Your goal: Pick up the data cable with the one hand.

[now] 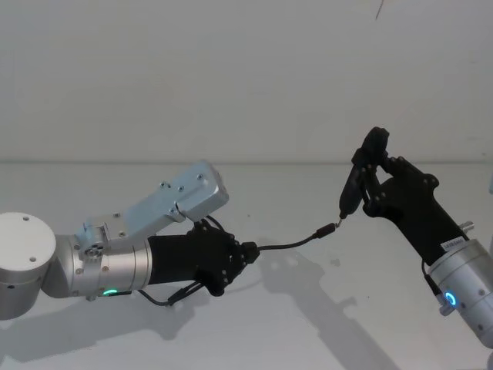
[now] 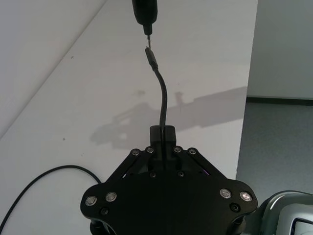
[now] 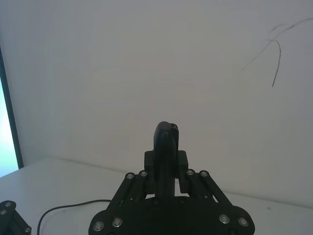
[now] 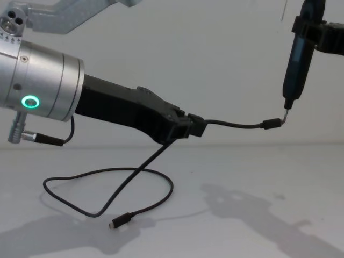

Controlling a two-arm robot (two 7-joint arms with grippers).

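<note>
Stretching level, the left pincer (image 4: 196, 128) clamps the data cable (image 4: 236, 125); the raised right pincer (image 1: 375, 179) grips a black probe (image 4: 297, 59).

Black data cable (image 4: 134, 177), black left gripper (image 4: 195, 128) on silver cylinder (image 4: 48, 80) with green ring (image 4: 30, 101); black right gripper (image 1: 379, 171), blue ring (image 1: 449, 299), black tool (image 4: 295, 59); white desk (image 4: 258, 226).

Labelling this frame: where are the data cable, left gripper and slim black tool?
left gripper (image 4: 196, 128), chest view, between its closed fingertips
data cable (image 4: 236, 126), chest view, raised stretch before its plug
slim black tool (image 4: 295, 64), chest view, middle of its body
</note>
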